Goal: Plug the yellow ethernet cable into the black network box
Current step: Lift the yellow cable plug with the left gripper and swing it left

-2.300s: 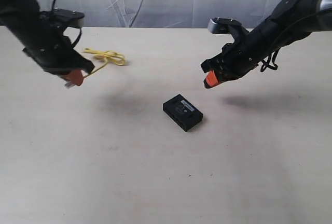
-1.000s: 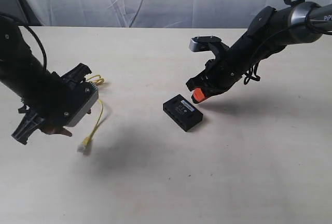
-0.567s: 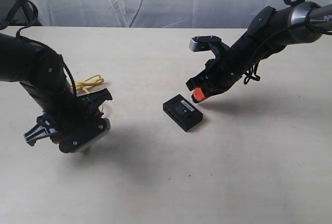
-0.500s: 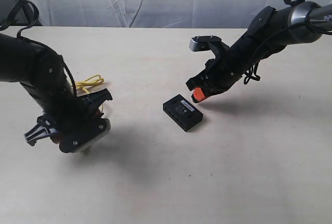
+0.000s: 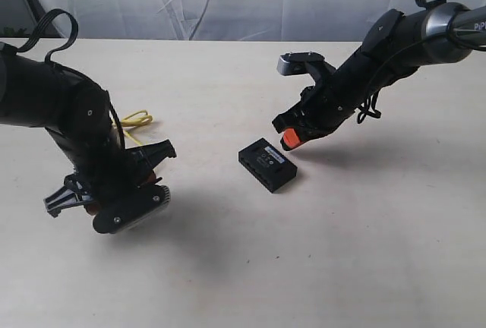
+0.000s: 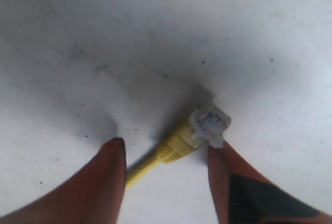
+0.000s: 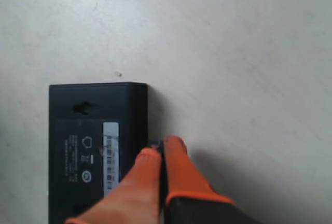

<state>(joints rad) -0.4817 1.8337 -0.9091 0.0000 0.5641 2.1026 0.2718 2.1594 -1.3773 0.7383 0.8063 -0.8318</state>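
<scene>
Left claw (image 6: pixel 164 147) is spread wide, released, gripping nothing. Its two reddish fingers (image 6: pixel 111 175) stand well apart, low over the pale surface (image 6: pixel 155 32). Between them lies the yellow ethernet cable (image 6: pixel 174 147), running slantwise through the gap, and its clear plug (image 6: pixel 210 124) sits right at the tip of one finger. Whether the plug touches that finger, I cannot tell.

From the exterior view, a loop of the yellow cord peeks out on the far side of the left arm (image 5: pixel 72 119), on the left of the surface. The rest of the cord is hidden beneath the arm.

Over to the right claw (image 7: pixel 162 150): clenched, its orange fingers pressed together with nothing visible between them. The tips sit just beside one long edge of the black network box (image 7: pixel 85 125), near the middle of that edge. It's too close to call whether they touch.

The box lies flat near the centre of the surface, turned at an angle, well apart from the cable. Its top face carries a white label (image 7: pixel 110 156) and small printed marks. The plug and the box are nowhere near each other, so the cable is not plugged in.
</scene>
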